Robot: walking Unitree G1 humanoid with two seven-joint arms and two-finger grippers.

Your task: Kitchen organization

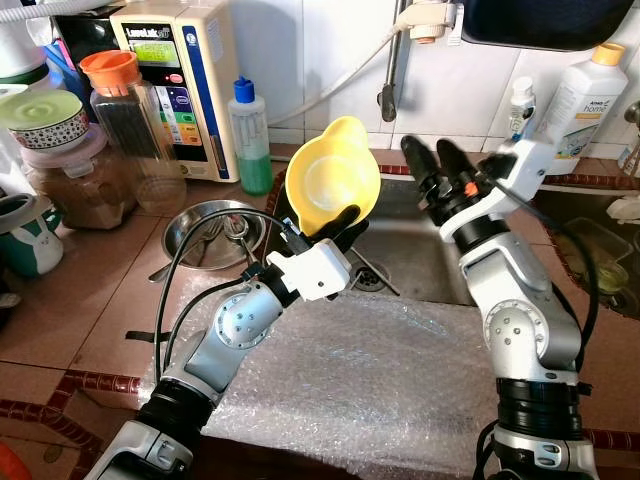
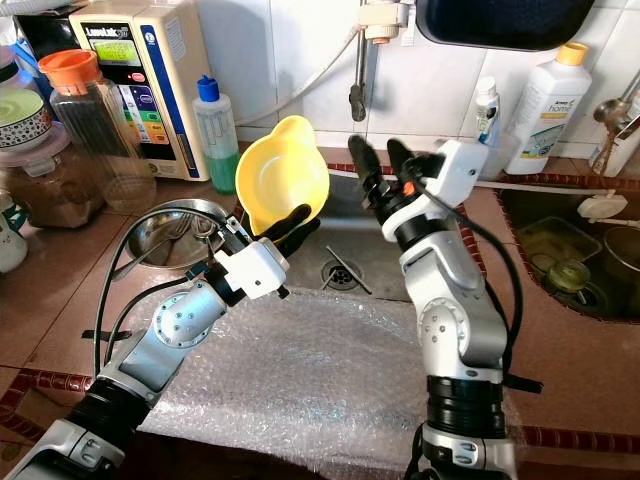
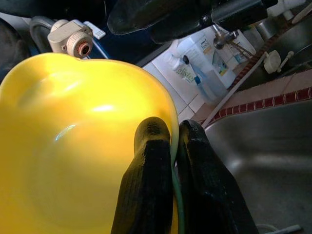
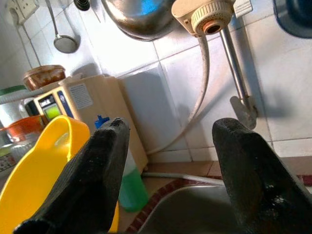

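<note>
A yellow plastic bowl with a small spout is held up on edge above the steel sink. My left gripper is shut on its lower rim, one black finger on each side of the wall, as the left wrist view shows on the bowl. My right gripper is open, raised over the sink just right of the bowl, fingers pointing at the tiled wall. The right wrist view has the bowl beside its left finger.
A bubble-wrap sheet covers the counter's front. A steel bowl with utensils sits left of the sink. Behind stand a green soap bottle, a water purifier, jars, the tap and white bottles.
</note>
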